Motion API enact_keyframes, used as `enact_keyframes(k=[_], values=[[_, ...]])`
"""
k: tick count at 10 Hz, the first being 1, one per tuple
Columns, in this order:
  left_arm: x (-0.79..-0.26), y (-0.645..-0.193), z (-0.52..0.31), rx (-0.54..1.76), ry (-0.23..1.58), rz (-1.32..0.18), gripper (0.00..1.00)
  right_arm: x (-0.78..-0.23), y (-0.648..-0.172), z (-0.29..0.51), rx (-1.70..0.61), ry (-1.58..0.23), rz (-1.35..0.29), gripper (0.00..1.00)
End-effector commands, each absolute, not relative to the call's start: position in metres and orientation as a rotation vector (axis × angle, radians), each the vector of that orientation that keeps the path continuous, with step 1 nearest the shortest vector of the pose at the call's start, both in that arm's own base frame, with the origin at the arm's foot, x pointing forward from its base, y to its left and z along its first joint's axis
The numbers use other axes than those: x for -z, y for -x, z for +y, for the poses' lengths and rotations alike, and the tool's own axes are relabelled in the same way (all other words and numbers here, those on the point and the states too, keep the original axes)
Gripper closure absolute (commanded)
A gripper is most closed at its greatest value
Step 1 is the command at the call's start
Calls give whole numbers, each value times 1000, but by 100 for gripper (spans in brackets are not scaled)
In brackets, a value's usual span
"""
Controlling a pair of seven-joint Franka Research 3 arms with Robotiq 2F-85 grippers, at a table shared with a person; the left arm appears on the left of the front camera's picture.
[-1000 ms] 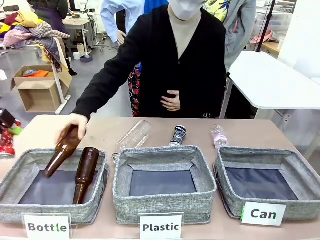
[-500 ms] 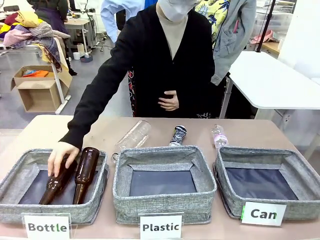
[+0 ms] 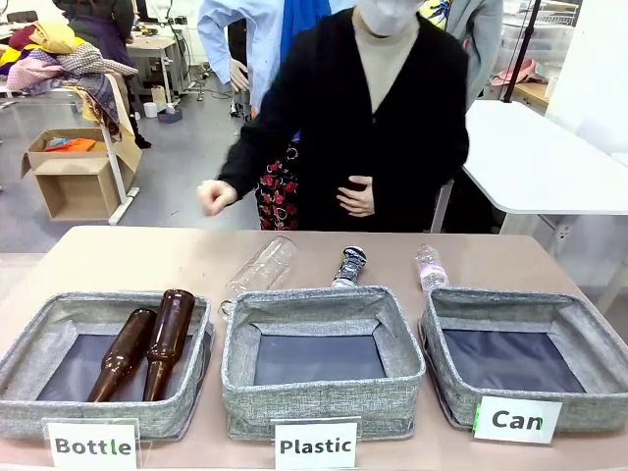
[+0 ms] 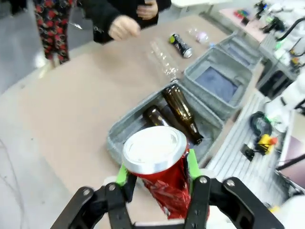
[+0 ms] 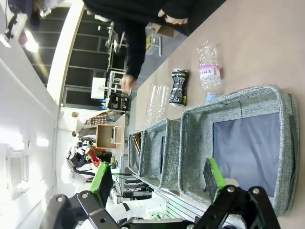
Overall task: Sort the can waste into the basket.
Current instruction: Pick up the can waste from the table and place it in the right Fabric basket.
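Observation:
In the left wrist view my left gripper [image 4: 157, 171] is shut on a crushed red can [image 4: 161, 183] with a silver top, held above the table's near-left corner by the "Bottle" bin [image 4: 125, 130]. A black can with white-blue print [image 3: 349, 265] lies on the table behind the middle bin, also seen as the black can [image 4: 180, 45] and the black can [image 5: 178, 86]. The grey basket [image 3: 491, 298] with its "Can" card [image 3: 517, 420] stands at the right, with nothing in it. My right gripper [image 5: 158, 180] hangs open over the near side of that basket [image 5: 238, 102].
Two brown bottles [image 3: 147, 345] lie in the "Bottle" bin [image 3: 59, 312]. The "Plastic" bin [image 3: 319, 299] stands in the middle. A clear bottle [image 3: 263, 267] and a small plastic bottle [image 3: 429, 265] lie behind the bins. The person's hand [image 3: 214, 196] hovers beyond the far edge.
The person laid the second brown bottle in the "Bottle" bin and drew the hand back. My left gripper with the red can left the front view's left edge.

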State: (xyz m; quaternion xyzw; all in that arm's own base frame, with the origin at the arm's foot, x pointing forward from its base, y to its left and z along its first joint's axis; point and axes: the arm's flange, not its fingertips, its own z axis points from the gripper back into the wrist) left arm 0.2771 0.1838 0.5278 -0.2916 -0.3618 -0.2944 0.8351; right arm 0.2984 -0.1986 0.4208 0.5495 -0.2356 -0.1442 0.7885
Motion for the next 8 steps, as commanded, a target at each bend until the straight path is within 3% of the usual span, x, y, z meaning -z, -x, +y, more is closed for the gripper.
enact_keyframes(k=[1,3,5,8], values=[[-562,-305,101,634,574,-702,49,-422,-302,-199,295,-1200,-543,0],[-590,-332,-12,796,573,-678,49,-421,-298,-199,310,-1184,-507,0],[-609,-352,-140,886,560,-643,49,-487,-245,-224,169,-1164,-533,0],[-594,-360,-313,1041,538,-625,49,-537,-180,-290,138,-1135,-583,0]])
